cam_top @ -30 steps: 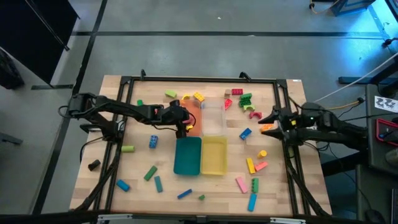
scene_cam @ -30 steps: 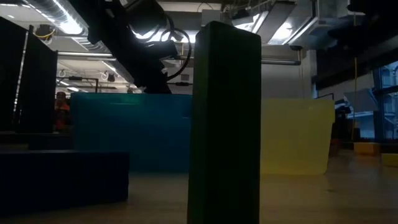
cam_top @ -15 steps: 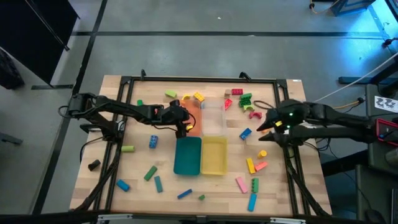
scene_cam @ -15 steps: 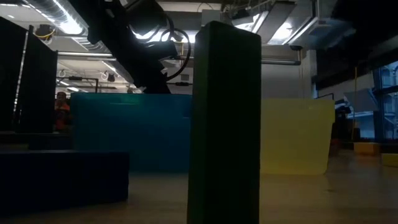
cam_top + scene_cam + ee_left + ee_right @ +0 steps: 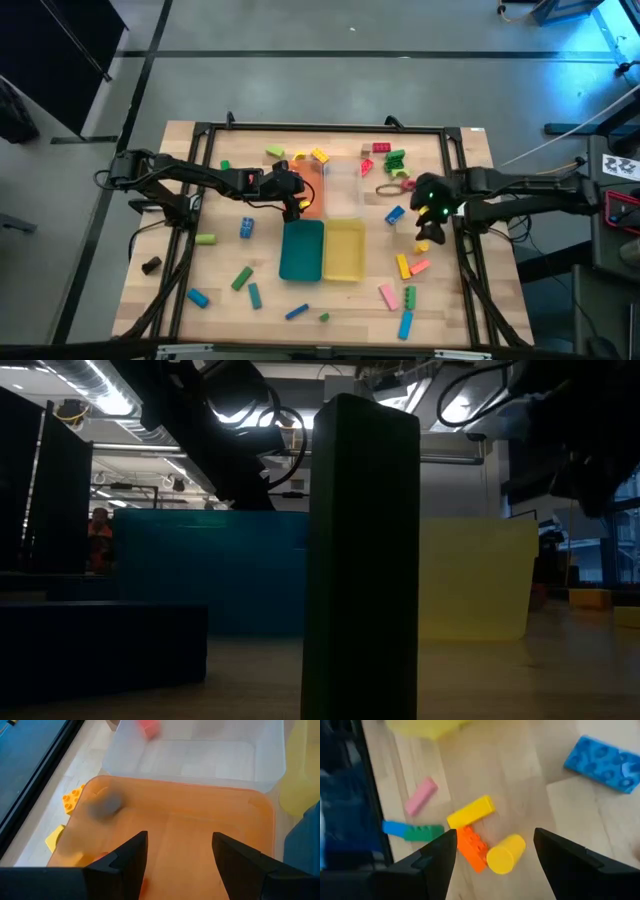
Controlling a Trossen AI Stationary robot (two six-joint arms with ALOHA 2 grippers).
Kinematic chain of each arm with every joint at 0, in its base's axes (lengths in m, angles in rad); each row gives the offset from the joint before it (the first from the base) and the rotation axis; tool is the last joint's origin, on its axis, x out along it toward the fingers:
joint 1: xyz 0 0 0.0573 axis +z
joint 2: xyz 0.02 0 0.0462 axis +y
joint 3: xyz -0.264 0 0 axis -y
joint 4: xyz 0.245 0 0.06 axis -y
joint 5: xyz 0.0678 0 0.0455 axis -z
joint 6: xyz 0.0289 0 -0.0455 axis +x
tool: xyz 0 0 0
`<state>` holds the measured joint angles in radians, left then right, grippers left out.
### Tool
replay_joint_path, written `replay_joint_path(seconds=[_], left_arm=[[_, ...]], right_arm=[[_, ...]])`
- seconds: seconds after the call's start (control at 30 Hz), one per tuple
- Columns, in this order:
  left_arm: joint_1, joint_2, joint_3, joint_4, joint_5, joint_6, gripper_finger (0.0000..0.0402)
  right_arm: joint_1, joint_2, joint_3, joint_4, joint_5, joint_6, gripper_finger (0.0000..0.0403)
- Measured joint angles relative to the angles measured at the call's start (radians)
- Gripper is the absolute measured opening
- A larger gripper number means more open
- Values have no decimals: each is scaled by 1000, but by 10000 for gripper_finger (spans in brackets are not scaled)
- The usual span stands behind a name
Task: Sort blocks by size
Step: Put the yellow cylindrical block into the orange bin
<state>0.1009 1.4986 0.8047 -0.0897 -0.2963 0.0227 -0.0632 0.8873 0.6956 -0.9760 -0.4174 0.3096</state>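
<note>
**Right gripper above the yellow cylinder block**

The right gripper [image 5: 424, 222] hangs with fingers wide and empty, beside the yellow plastic tray [image 5: 344, 250]. The short yellow cylinder block [image 5: 506, 853] lies between the fingers, below them. Next move, I judge: lower and close. The left gripper [image 5: 177, 855], also wide, waits over the orange plastic tray [image 5: 220, 820].

No text, label, brand, number or sign can be read anywhere in these views. A white card with dark marks [image 5: 622, 163] lies at the right edge of the high view, beside the table, but its marks are too small to make out.
</note>
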Motion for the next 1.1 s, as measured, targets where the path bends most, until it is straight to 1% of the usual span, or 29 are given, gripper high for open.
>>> replay_joint_path(seconds=[0.1, 0.3, 0.37, 0.5, 0.67, 0.8, 0.97, 1.03, 1.1], left_arm=[[0, 0, 0, -5, 0, 2, 205], [0, 0, 0, -4, 0, 2, 205], [0, 0, 0, -4, 0, 2, 205], [0, 0, 0, -4, 0, 3, 205], [0, 0, 0, -3, 0, 3, 205], [0, 0, 0, -3, 0, 2, 205], [0, 0, 0, -3, 0, 3, 205], [0, 0, 0, -3, 0, 3, 205], [0, 0, 0, -2, 0, 3, 205]], right_arm=[[106, 49, 0, 0, 67, 0, 264], [320, 144, 0, 0, 297, 2, 264], [374, 173, 0, -2, 339, 29, 264], [454, 233, 0, -2, 346, 101, 264], [515, 299, 0, -2, 357, 152, 264], [530, 350, 0, -1, 408, 158, 264], [528, 402, -1, 1, 415, 158, 263], [528, 420, -1, 4, 414, 158, 256], [528, 430, -1, 8, 413, 158, 238]])
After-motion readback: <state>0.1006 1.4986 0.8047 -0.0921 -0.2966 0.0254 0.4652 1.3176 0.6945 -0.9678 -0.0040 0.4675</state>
